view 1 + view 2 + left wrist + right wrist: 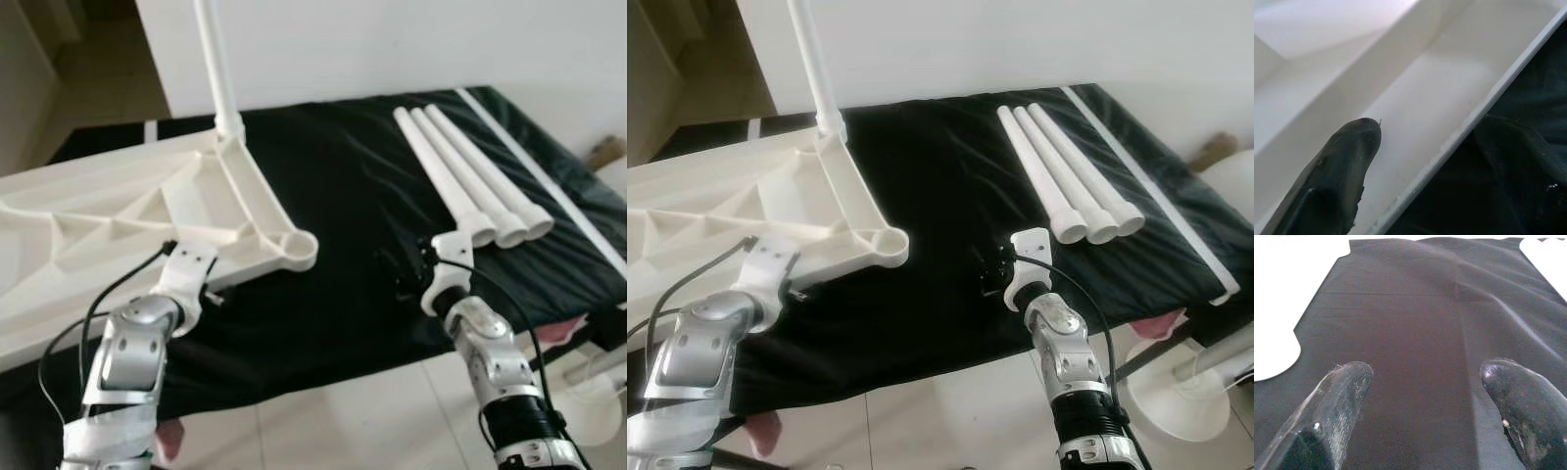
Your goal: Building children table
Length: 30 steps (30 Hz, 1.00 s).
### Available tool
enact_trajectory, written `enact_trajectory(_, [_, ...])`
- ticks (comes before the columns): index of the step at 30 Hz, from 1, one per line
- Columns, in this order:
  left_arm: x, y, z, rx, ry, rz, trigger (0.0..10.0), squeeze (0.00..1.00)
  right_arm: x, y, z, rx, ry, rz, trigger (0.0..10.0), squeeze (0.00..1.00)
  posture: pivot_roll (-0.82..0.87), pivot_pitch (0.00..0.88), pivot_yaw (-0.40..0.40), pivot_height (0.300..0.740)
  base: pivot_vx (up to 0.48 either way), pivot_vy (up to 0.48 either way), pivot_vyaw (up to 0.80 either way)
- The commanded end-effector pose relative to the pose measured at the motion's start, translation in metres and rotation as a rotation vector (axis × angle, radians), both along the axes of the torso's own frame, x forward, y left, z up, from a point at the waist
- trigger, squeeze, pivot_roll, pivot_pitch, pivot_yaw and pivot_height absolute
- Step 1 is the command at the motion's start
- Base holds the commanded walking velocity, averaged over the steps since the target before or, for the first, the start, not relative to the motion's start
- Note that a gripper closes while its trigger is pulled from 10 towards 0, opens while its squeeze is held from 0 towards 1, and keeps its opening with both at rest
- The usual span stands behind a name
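**One leg in, three to go**

The upturned white tabletop (118,220) fills the left of the frame on the black-draped worktop (343,294), one leg (217,69) upright in its far corner socket. Three loose legs (470,181) lie upper right. All look like light, stiff, smooth plastic; best grasped mid-shaft. The left gripper (1347,166) reaches over the tabletop's near rim, opening cannot be told. The right gripper (1425,401) hovers wide open over the cloth, arm extended forward.
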<state>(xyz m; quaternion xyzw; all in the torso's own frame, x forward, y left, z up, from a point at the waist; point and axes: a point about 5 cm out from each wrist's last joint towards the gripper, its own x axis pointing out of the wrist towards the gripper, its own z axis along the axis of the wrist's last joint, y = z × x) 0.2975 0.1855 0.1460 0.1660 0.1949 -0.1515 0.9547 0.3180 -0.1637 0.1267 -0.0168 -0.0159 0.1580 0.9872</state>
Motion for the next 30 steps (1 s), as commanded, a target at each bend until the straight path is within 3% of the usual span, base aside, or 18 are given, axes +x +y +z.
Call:
enact_trajectory(1, [-0.005,-0.009,0.005,-0.042,-0.024,-0.133,10.0,0.00,0.001,-0.005,0.000,0.009,0.003,-0.024,10.0,0.00,0.07,0.087,-0.022,0.740,0.000,0.000,0.00])
enact_trajectory(3, [-0.010,-0.019,0.009,-0.066,-0.055,-0.263,10.0,0.00,0.002,-0.006,0.001,0.010,-0.001,-0.035,10.0,0.00,0.07,0.084,-0.022,0.740,0.000,0.000,0.00])
enact_trajectory(6, [-0.012,-0.024,0.009,-0.077,-0.057,-0.294,10.0,0.00,0.003,-0.007,0.001,0.011,-0.002,-0.038,10.0,0.00,0.07,0.084,-0.022,0.740,0.000,0.000,0.00])
enact_trajectory(8, [-0.016,-0.034,0.008,-0.071,-0.034,-0.393,10.0,0.00,0.004,-0.007,0.001,0.011,-0.002,-0.040,10.0,0.00,0.07,0.085,-0.025,0.740,0.000,0.000,0.00])
enact_trajectory(9, [-0.016,-0.034,0.008,-0.071,-0.034,-0.393,10.0,0.00,0.004,-0.007,0.001,0.011,-0.002,-0.040,10.0,0.00,0.07,0.085,-0.025,0.740,0.000,0.000,0.00])
enact_trajectory(12, [-0.021,-0.048,0.016,-0.072,-0.033,-0.580,10.0,0.00,0.006,-0.006,0.002,0.012,-0.004,-0.038,10.0,0.00,0.07,0.083,-0.025,0.740,0.000,0.000,0.00])
enact_trajectory(15, [-0.016,-0.048,0.026,-0.059,-0.067,-0.621,10.0,0.00,0.006,-0.006,0.003,0.013,-0.006,-0.038,10.0,0.00,0.07,0.081,-0.020,0.740,0.000,0.000,0.00])
enact_trajectory(17, [-0.014,-0.048,0.030,-0.061,-0.073,-0.620,10.0,0.00,0.006,-0.006,0.003,0.014,-0.007,-0.038,10.0,0.00,0.06,0.080,-0.019,0.740,0.000,0.000,0.00])
enact_trajectory(21, [0.010,-0.036,0.056,-0.120,-0.178,-0.521,10.0,0.00,0.006,-0.010,0.004,0.015,-0.012,-0.056,10.0,0.00,0.06,0.077,-0.014,0.740,0.000,0.000,0.00])
enact_trajectory(25, [0.013,-0.034,0.059,-0.132,-0.192,-0.509,10.0,0.00,0.006,-0.011,0.004,0.015,-0.013,-0.059,10.0,0.00,0.06,0.077,-0.014,0.740,0.000,0.000,0.00])
enact_trajectory(26, [0.024,-0.026,0.062,-0.114,-0.211,-0.419,10.0,0.00,0.007,-0.012,0.005,0.021,-0.017,-0.067,10.0,0.00,0.06,0.077,-0.012,0.740,0.000,0.000,0.00])
enact_trajectory(27, [0.024,-0.026,0.062,-0.114,-0.211,-0.419,10.0,0.00,0.007,-0.012,0.005,0.021,-0.017,-0.067,10.0,0.00,0.06,0.077,-0.012,0.740,0.000,0.000,0.00])
enact_trajectory(30, [0.054,0.003,0.060,0.095,-0.246,-0.150,10.0,0.00,0.010,-0.012,0.009,0.052,-0.037,-0.100,10.0,0.00,0.06,0.071,-0.014,0.740,0.000,0.000,0.00])
